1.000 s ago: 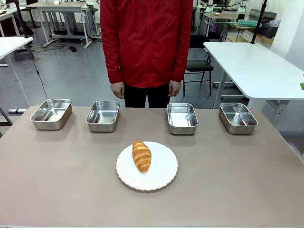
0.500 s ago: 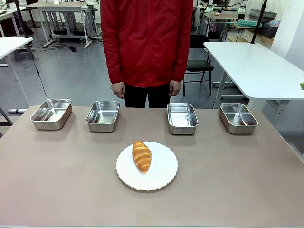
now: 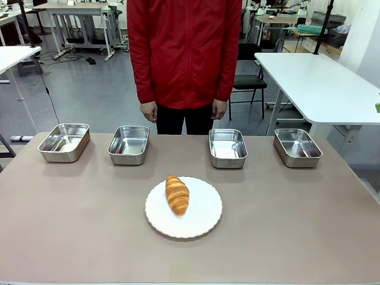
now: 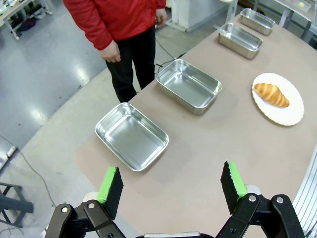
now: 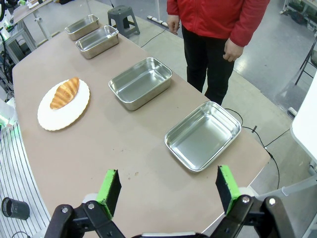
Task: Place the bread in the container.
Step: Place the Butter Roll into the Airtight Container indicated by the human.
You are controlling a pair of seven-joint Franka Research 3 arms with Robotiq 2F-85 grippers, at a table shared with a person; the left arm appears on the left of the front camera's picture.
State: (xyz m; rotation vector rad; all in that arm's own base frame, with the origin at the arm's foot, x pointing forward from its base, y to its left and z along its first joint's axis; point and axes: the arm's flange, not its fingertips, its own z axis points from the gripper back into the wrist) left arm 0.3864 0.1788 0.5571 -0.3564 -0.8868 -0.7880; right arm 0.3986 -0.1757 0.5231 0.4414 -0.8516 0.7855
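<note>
Left tool hangs over the left end of the worktop in its own wrist view, green-padded jaws set wide apart with nothing between them. Just beyond the jaws lies the leftmost container, empty. The second container comes next along the row, then the third container and the rightmost container. The bread lies on a round white plate, apart from all four. A person in a red jacket stands at the far edge, one hand hanging down.

In the right wrist view, the right tool hangs over the right end of the worktop, jaws likewise spread and empty. The rightmost container is closest beyond them, and the row runs off to the left. The bread is on the plate, on the near side of that row.

In the front view, the four containers stand in a line along the far side, with a wider gap between the second and third. The plate sits nearer, facing that gap. The bread rests on the plate's left half, lengthwise from near to far. The person stands behind the gap, both hands down.
</note>
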